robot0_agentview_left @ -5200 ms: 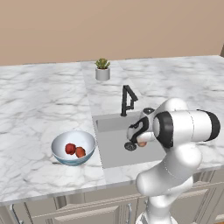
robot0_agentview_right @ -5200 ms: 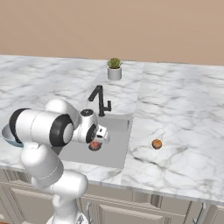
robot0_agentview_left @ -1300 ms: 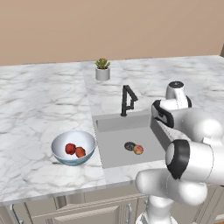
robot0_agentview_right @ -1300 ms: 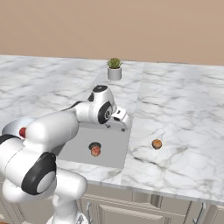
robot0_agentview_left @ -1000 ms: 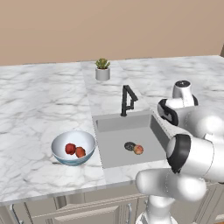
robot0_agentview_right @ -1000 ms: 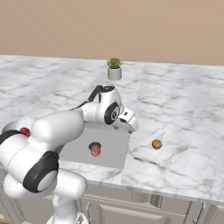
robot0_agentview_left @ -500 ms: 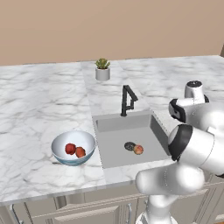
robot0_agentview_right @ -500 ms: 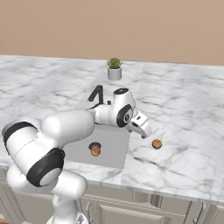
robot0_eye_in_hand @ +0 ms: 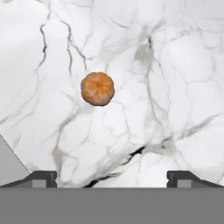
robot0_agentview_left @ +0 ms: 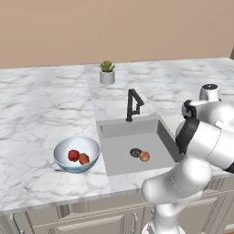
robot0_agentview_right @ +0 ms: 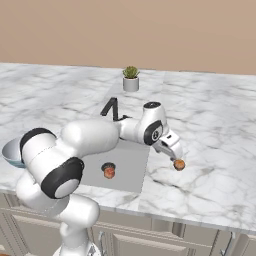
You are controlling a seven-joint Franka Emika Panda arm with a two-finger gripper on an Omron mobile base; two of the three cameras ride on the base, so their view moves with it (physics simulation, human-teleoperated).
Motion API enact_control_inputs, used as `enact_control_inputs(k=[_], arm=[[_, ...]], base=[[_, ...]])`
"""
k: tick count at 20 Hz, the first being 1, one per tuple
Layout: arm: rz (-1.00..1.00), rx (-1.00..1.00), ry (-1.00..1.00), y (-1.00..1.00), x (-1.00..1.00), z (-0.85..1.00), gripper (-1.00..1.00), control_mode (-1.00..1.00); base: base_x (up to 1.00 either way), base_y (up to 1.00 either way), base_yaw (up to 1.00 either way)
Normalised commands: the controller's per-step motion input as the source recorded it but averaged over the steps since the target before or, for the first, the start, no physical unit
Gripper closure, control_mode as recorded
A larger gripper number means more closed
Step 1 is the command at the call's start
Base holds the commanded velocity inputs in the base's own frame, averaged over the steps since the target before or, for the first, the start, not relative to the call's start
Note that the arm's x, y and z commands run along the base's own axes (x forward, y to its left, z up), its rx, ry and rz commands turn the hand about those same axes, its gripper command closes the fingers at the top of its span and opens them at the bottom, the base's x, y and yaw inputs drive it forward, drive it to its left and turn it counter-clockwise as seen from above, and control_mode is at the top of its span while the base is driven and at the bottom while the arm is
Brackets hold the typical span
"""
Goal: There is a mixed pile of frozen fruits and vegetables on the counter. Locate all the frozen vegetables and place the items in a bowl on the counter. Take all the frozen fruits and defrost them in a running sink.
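One orange-peach frozen fruit (robot0_eye_in_hand: 97, 89) lies on the white marble counter (robot0_agentview_right: 215, 150) right of the sink (robot0_agentview_left: 121, 157). My gripper (robot0_agentview_right: 176, 155) hangs just above that fruit (robot0_agentview_right: 179, 164), open, its fingertips (robot0_eye_in_hand: 41, 177) spread wide with nothing between them. The other fruit (robot0_agentview_left: 144, 156) rests in the grey basin beside the dark drain (robot0_agentview_left: 135, 152). The pale blue-white bowl (robot0_agentview_left: 61, 160), left of the sink, holds the dark red lump (robot0_agentview_left: 72, 155) and the orange-red lump (robot0_agentview_left: 83, 159).
A black angular faucet (robot0_agentview_left: 132, 104) stands at the sink's back edge. A small white pot with a green plant (robot0_agentview_left: 107, 74) sits behind it. The sink's right rim (robot0_agentview_right: 145, 165) is close to the gripper's left. No water shows at the faucet.
The gripper was down in the sink with a fruit; that fruit now lies by the drain. The arm has swung right, out over the counter, to above the other fruit.
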Motion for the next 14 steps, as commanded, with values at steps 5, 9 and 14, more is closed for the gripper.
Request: enact_control_inputs(k=[5, 9, 14], arm=[[0.00, 0.12, 0.00, -0.27, 0.15, -0.17, -1.00, -1.00], [0.01, 0.04, -0.01, -0.22, 0.34, -0.10, -1.00, -1.00], [0.01, 0.00, -0.02, -0.07, 0.25, -0.20, -1.00, -1.00]], base=[[0.00, 0.00, 0.00], [0.00, 0.00, 0.00], [0.00, 0.00, 0.00]])
